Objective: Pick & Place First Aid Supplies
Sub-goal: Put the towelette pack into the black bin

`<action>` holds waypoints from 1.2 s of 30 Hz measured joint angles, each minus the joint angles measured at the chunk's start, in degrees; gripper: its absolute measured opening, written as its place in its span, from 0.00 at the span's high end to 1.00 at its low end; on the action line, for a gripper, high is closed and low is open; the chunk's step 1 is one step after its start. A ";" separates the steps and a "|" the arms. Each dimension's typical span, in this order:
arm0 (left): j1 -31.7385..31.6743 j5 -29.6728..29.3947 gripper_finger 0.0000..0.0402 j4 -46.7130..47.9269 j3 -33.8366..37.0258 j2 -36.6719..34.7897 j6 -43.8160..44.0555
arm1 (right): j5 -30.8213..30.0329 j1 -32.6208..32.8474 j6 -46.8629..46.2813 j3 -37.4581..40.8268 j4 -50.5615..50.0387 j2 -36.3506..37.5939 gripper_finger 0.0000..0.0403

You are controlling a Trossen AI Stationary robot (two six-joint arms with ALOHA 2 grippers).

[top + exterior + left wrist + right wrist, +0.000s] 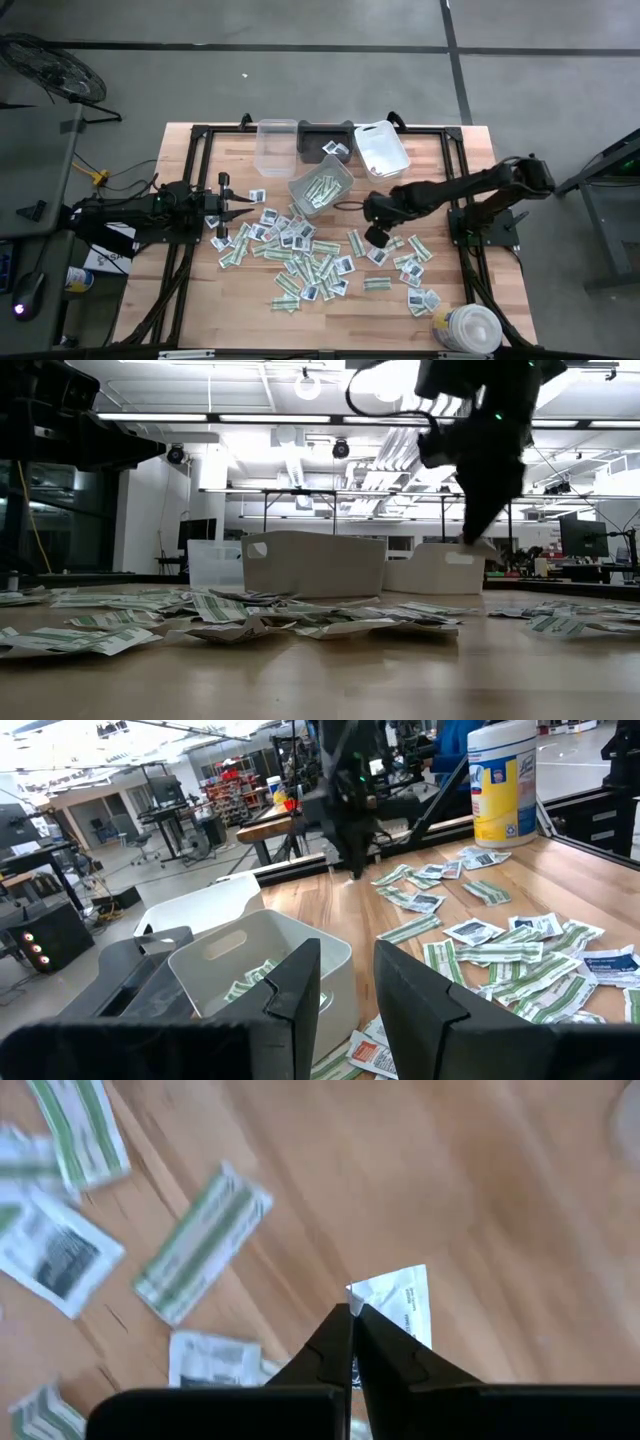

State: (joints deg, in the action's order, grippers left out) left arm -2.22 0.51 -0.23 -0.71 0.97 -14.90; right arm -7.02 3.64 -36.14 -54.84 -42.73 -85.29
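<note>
Right tool (pixel 352 1312) pinched shut on a white packet (pixel 398 1302), mostly hidden under its fingers, counter (pixel 200 310) centre-right. Left tool (pixel 243 211) at 9 o'clock, part open, empty. Loose packets (pixel 300 262) surround; tub (pixel 470 328) at 5.

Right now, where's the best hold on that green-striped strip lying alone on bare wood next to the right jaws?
Take the green-striped strip across its narrow width at the middle, coming straight down. It lies flat on the table with clear wood along both long edges. The right gripper is already shut on a white packet.
</note>
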 joint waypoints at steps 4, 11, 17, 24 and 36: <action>-0.02 0.00 0.76 0.02 0.01 0.01 -0.02 | -2.13 -2.48 3.75 -4.70 -2.14 0.10 0.98; -0.02 -0.01 0.76 0.02 0.02 0.02 0.00 | -5.31 -8.56 10.86 -13.03 -2.90 -1.74 0.99; -0.01 -0.01 0.76 0.01 0.01 0.01 -0.02 | -5.39 -14.39 16.64 -21.37 -2.38 -7.29 0.98; 0.00 0.01 0.76 0.02 0.00 0.00 -0.02 | -5.35 -21.09 23.34 -34.52 -1.69 -17.73 0.99; -0.01 0.01 0.76 0.01 0.00 0.01 -0.01 | -3.07 -29.39 25.77 -53.23 -3.44 -36.70 0.99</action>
State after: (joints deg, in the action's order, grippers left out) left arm -2.23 0.51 -0.22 -0.71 0.98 -14.90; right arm -10.09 -25.76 -10.38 -108.07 -46.16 -121.99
